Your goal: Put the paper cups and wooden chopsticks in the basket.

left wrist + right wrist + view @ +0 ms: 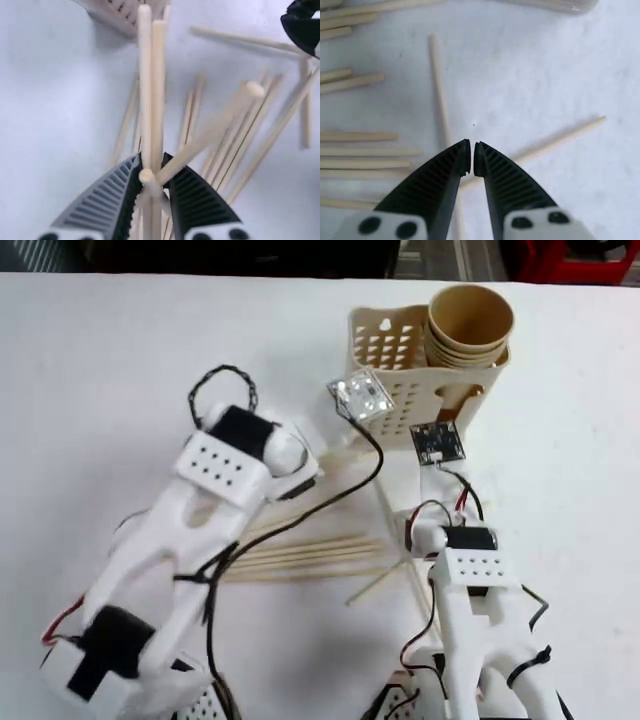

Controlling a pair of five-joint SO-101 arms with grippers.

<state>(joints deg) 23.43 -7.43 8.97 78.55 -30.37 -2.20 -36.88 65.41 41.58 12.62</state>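
Observation:
My left gripper (pixel 152 167) is shut on a few wooden chopsticks (pixel 150 75). Two of them run straight out toward a corner of the basket (pixel 117 15), and a third (pixel 215 125) slants off to one side. In the high view the cream basket (pixel 385 350) stands at the back right with a stack of paper cups (pixel 470 325) inside it. Several loose chopsticks (pixel 310 555) lie on the table between the arms. My right gripper (pixel 471 150) is shut with nothing in it, just above the table over two stray chopsticks (pixel 440 85).
The left arm (pixel 200 510) lies diagonally across the left half of the white table (pixel 100 370), with black cables looping around it. The right arm (pixel 475 610) comes in from the front edge, in front of the basket. More chopsticks (pixel 360 150) lie beside the right gripper.

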